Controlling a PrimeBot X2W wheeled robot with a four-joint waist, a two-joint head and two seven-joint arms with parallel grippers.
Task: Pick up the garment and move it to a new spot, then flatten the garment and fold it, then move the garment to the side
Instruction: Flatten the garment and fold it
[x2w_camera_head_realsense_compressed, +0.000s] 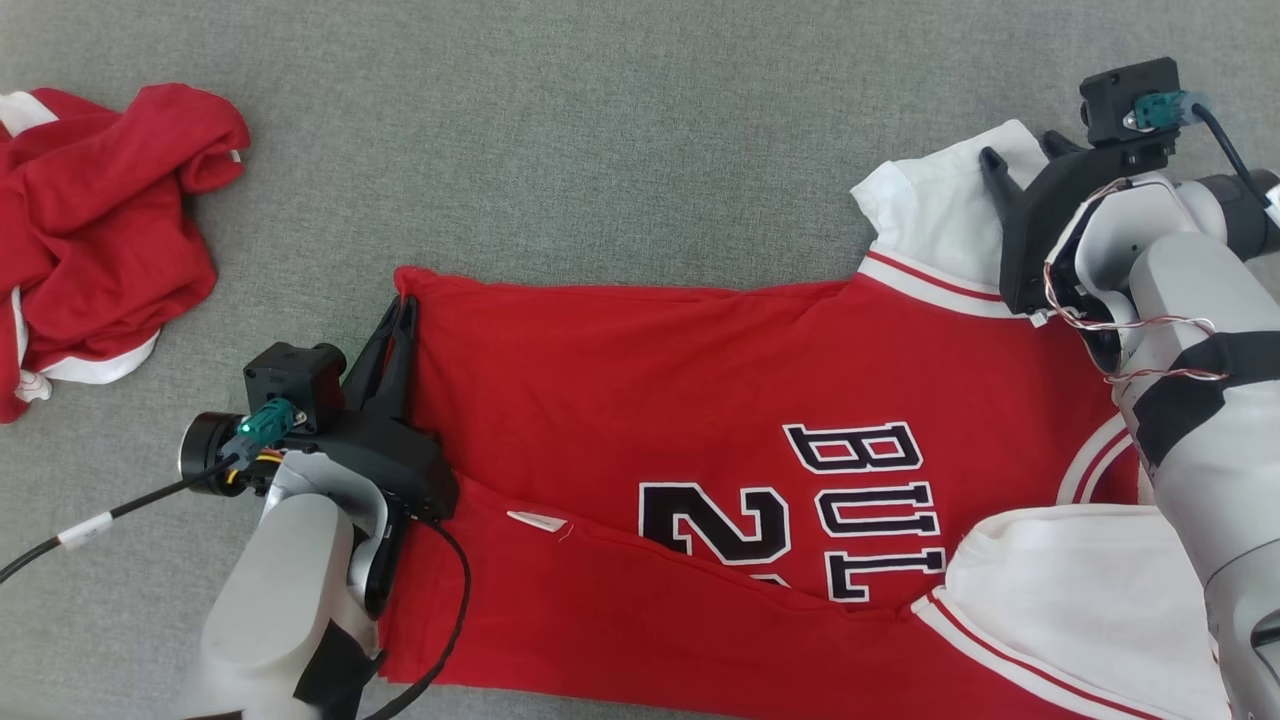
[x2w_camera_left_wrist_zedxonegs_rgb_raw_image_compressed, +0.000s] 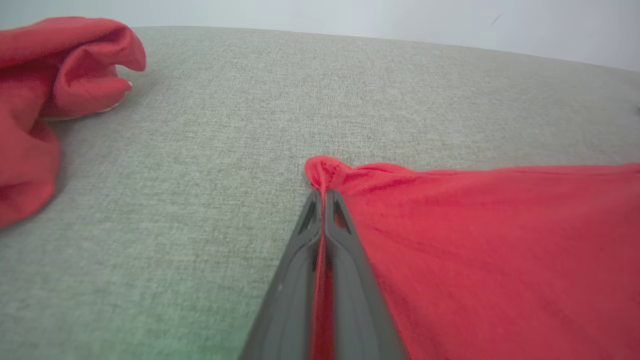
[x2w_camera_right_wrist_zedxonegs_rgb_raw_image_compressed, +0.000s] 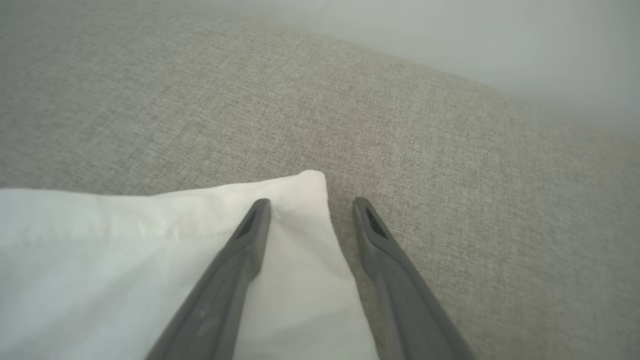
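Now, your inventory, item by item.

Jersey (x2w_camera_head_realsense_compressed: 700, 400): red with white sleeves, spread on the grey surface (x2w_camera_head_realsense_compressed: 600, 130). Its long axis runs left to right, hem at the left and shoulders at the right. A near layer laps over part of the lettering.

Left gripper (x2w_camera_head_realsense_compressed: 403, 310): fingers pressed together on the far-left hem corner, with red cloth pinched between them. The forearm comes in from the near side and the fingers point far.

Right gripper (x2w_camera_head_realsense_compressed: 1020, 150): fingers apart, holding nothing. It sits at the far sleeve (x2w_camera_head_realsense_compressed: 930, 210), with one finger over the sleeve's white corner and the other over bare surface just beside it. The arm reaches in from the near right, wrist bent.

Relation to mind: your two grippers sit at opposite ends of the jersey's far edge. Only the left end is gripped, so the next move likely turns on the right fingers closing on that sleeve corner.

Second garment (x2w_camera_head_realsense_compressed: 100, 220): red, crumpled, far left, well apart from the jersey.
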